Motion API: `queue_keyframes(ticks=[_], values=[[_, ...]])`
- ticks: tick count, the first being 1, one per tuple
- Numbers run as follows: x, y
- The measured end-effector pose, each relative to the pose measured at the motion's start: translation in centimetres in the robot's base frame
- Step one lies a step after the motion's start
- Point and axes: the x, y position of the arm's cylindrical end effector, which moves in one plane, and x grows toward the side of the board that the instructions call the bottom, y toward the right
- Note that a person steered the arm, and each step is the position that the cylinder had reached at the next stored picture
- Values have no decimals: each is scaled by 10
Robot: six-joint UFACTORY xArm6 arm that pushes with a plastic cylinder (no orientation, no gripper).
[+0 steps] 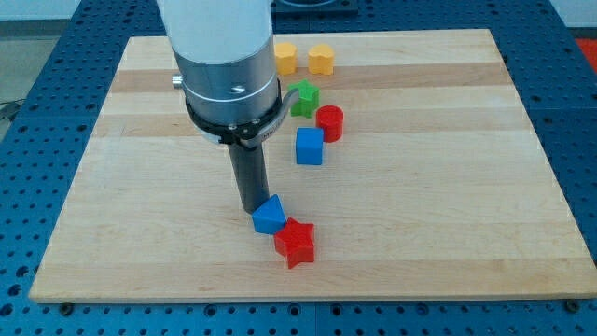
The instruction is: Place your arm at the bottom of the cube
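Note:
A blue cube (310, 147) sits near the board's middle, just below a red cylinder (329, 122) and a green star (304, 98). My tip (252, 209) is on the board to the cube's lower left, well apart from it. The tip touches the upper left side of a second blue block (270, 216), a wedge-like shape. A red star (296, 243) lies right against that block's lower right.
Two yellow blocks (285, 58) (321, 59) sit near the board's top edge. The arm's white and grey body (229, 70) hides the board behind it at upper left. The wooden board (448, 205) lies on a blue perforated table.

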Motion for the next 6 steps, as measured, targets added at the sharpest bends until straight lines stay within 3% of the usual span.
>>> queue_keyframes(ticks=[1,2,6], values=[[-2,0],[-37,11],[-45,75]])
